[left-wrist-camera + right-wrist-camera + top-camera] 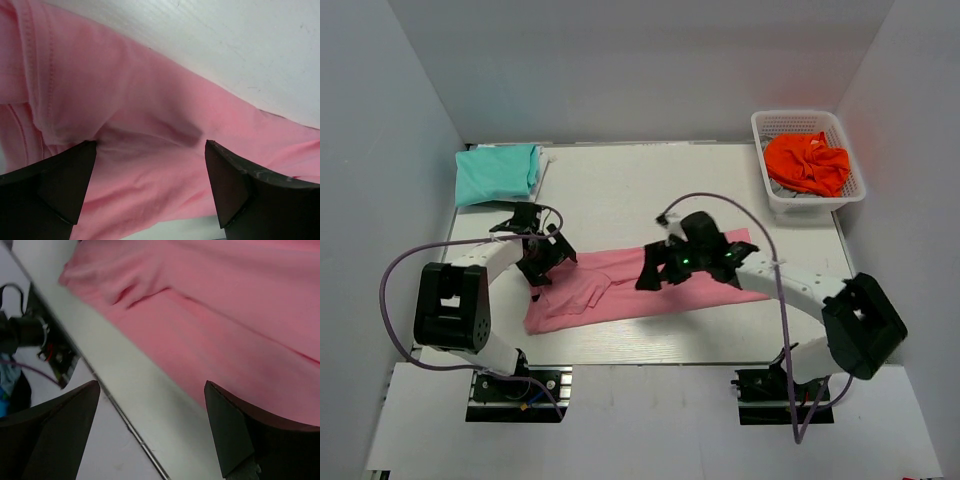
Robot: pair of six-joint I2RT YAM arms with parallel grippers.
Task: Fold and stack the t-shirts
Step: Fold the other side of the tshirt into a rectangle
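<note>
The pink t-shirt (610, 290) lies folded into a long strip across the table's near middle. It fills the left wrist view (150, 125) and the upper right of the right wrist view (225, 315). The teal t-shirt (498, 172) lies folded at the far left corner. My left gripper (542, 272) is open, its fingers low over the pink shirt's left part. My right gripper (655, 275) is open above the shirt's middle, holding nothing.
A white basket (790, 205) at the far right holds an orange garment (807, 162). The table's near edge (130, 425) runs diagonally through the right wrist view, close below the pink shirt. Grey walls enclose the table on three sides.
</note>
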